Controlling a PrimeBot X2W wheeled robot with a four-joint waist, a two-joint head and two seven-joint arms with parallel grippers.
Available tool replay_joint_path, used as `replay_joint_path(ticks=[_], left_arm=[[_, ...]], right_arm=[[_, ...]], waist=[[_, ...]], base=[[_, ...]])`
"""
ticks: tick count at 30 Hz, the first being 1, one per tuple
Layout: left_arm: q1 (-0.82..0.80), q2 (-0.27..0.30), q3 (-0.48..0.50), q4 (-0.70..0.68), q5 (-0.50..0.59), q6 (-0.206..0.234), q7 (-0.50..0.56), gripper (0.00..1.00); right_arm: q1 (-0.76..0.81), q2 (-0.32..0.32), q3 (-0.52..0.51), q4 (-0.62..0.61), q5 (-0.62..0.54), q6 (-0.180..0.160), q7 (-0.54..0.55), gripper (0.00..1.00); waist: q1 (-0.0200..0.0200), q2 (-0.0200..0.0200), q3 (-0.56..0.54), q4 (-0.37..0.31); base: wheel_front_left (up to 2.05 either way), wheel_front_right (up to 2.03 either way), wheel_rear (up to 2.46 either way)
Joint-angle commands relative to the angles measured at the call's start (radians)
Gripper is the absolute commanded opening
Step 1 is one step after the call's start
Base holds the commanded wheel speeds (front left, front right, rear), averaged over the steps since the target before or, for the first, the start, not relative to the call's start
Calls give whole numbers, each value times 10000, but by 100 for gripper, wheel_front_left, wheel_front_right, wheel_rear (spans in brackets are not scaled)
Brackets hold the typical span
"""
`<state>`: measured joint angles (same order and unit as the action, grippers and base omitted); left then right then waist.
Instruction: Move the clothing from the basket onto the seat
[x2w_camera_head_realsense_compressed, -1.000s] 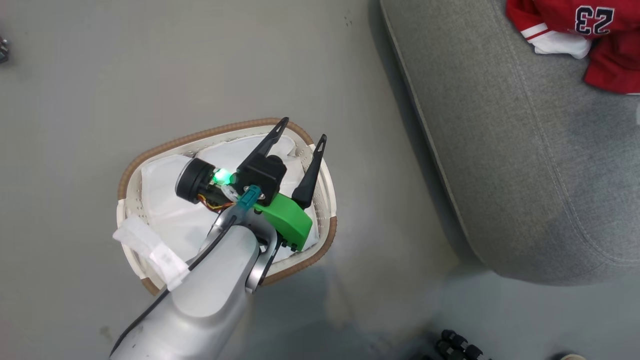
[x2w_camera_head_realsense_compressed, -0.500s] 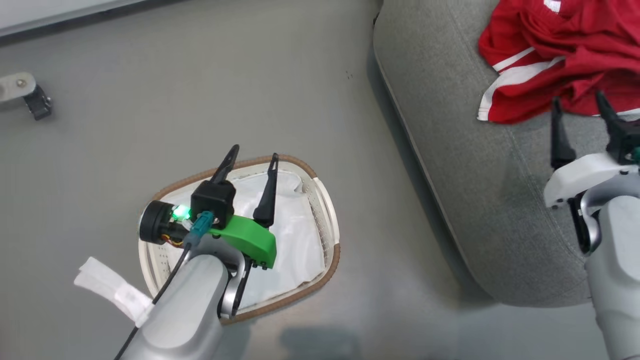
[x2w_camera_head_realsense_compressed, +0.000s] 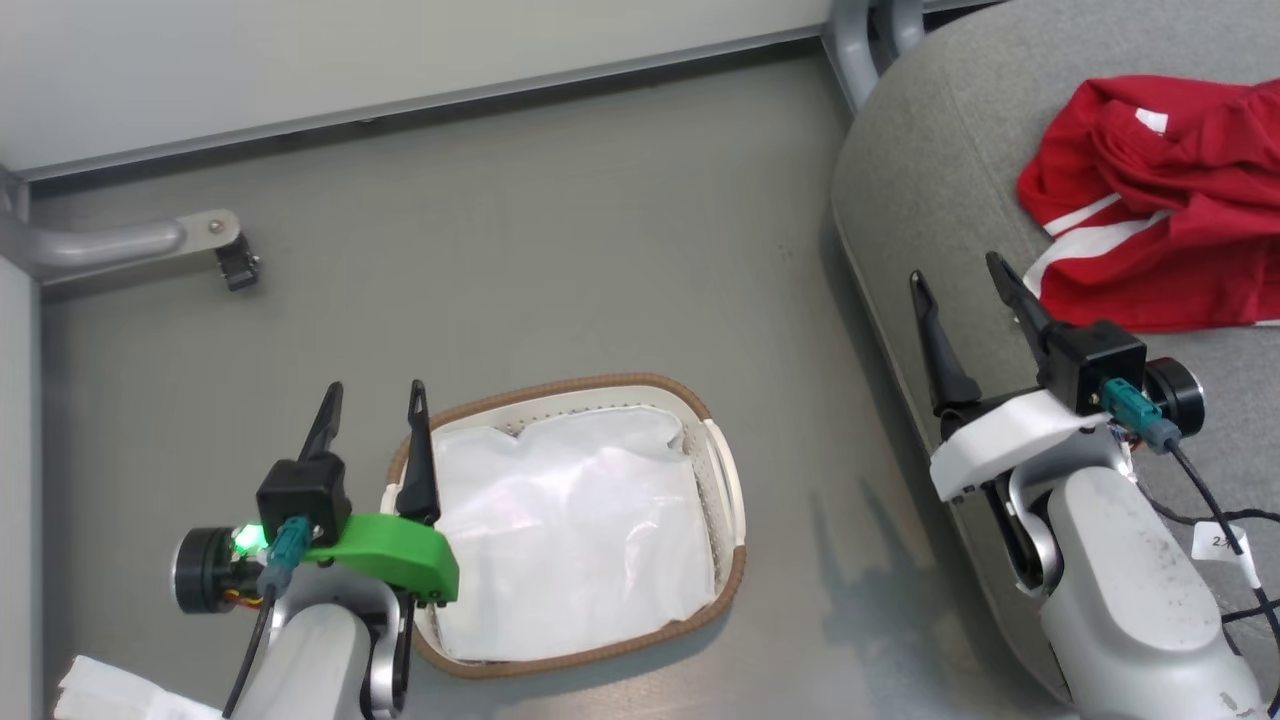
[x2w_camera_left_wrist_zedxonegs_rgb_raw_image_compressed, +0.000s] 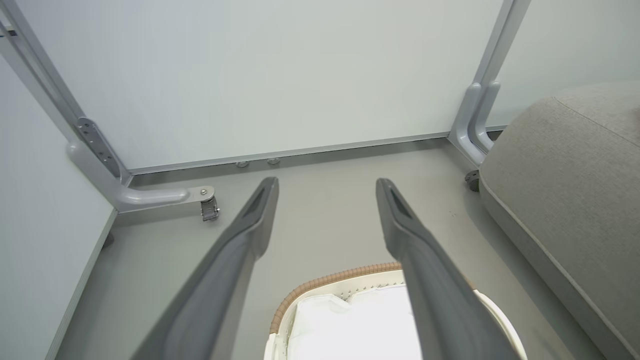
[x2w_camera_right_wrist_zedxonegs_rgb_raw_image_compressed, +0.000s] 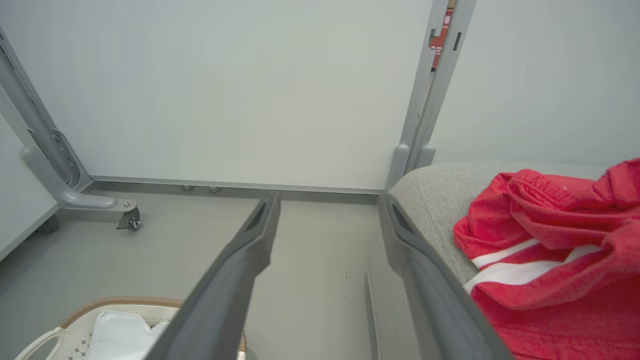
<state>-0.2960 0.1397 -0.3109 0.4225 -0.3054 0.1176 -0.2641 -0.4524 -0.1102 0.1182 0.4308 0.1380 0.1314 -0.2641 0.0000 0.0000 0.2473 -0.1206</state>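
Note:
The red clothing with white stripes lies crumpled on the grey seat at the right; it also appears as clothing on the seat in the right wrist view. The white basket with a brown rim stands on the floor and holds just its white liner; the basket rim sits between the fingers in the left wrist view. My left gripper is open above the basket's left end. My right gripper is open over the seat's edge, left of the clothing, holding nothing.
A pale wall panel runs along the back. A grey frame leg with a caster sticks out over the floor at the back left, and another post stands by the seat's far corner. Bare grey floor lies between basket and wall.
The head camera has swung, so the whole picture has shifted. The left gripper now stands at the basket's left end instead of over its middle. The right gripper stands clear of the clothing.

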Motion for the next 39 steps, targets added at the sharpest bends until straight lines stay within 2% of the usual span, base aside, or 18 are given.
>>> replay_joint_path(ticks=[1,7,16,25,26,30,39], left_arm=[[307,-6,225,-89,185,21,-3,100],[1135,-197,1170,-247,575,-157,-4,100],[2306,-635,2314,-607,1044,-694,-3,100],[3062,-840,2805,-788,1107,-1243,-3,100],[2944,-859,2787,-769,1125,-1264,2,0],[2993,-916,2793,-435,1056,-1269,36,0],[2810,-912,3019,-563,-670,-1420,539,0]], right_arm=[[292,28,6,-107,97,-14,-4,100],[1043,223,4,-293,-13,-14,-4,100],[2320,480,-338,-609,-121,-14,-4,100],[3050,570,-524,-819,-184,-14,-4,100],[2950,589,-502,-769,-137,0,0,0],[3131,663,-490,-475,-53,0,39,0],[3146,654,-742,-635,1760,-1,523,0]], waist=[[0,0,-699,674],[0,0,-1140,962],[0,0,-1684,1003],[0,0,-2055,927],[0,0,-2034,935],[0,0,-2044,936],[0,0,-2073,955]], base=[[0,0,0],[0,0,0],[0,0,0],[0,0,0],[0,0,0],[0,0,0],[0,0,0]])
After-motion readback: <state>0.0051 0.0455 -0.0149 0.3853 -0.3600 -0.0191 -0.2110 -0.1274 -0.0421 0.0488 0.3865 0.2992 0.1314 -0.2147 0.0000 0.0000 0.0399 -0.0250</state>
